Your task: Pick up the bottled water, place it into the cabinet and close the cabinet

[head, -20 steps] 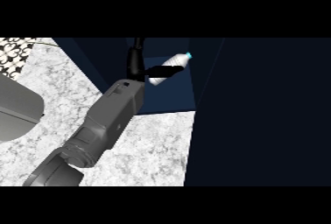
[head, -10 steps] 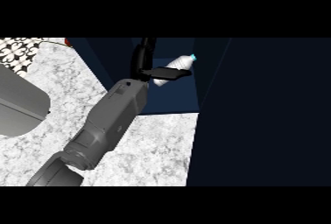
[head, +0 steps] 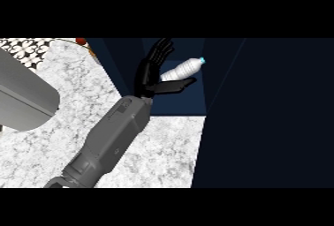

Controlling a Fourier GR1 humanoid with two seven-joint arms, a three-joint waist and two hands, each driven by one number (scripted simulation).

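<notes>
**Bottle lying inside the cabinet, my fingers spread beside it**

My one visible hand [head: 149, 73] reaches from the white speckled stone counter [head: 58, 141] into the dark blue cabinet [head: 189, 99]. Which arm it is I cannot tell for certain; from where the forearm enters I take it for my left. Its fingers [head: 160, 50] are straight and spread upward, and the thumb [head: 175, 86] sticks out sideways beneath the clear plastic water bottle with a pale blue cap [head: 181, 69]. Nothing curls round the bottle; whether the thumb touches it I cannot tell.

The bottle lies tilted on its side in the cabinet's opening, cap pointing up and away from my palm.

I judge it light, with thin walls that give under pressure, smooth and round, so likely to roll or slide. If I must take it again, the middle of the body is the place, not the narrow neck.

The placing looks done; closing the cabinet remains.
</notes>
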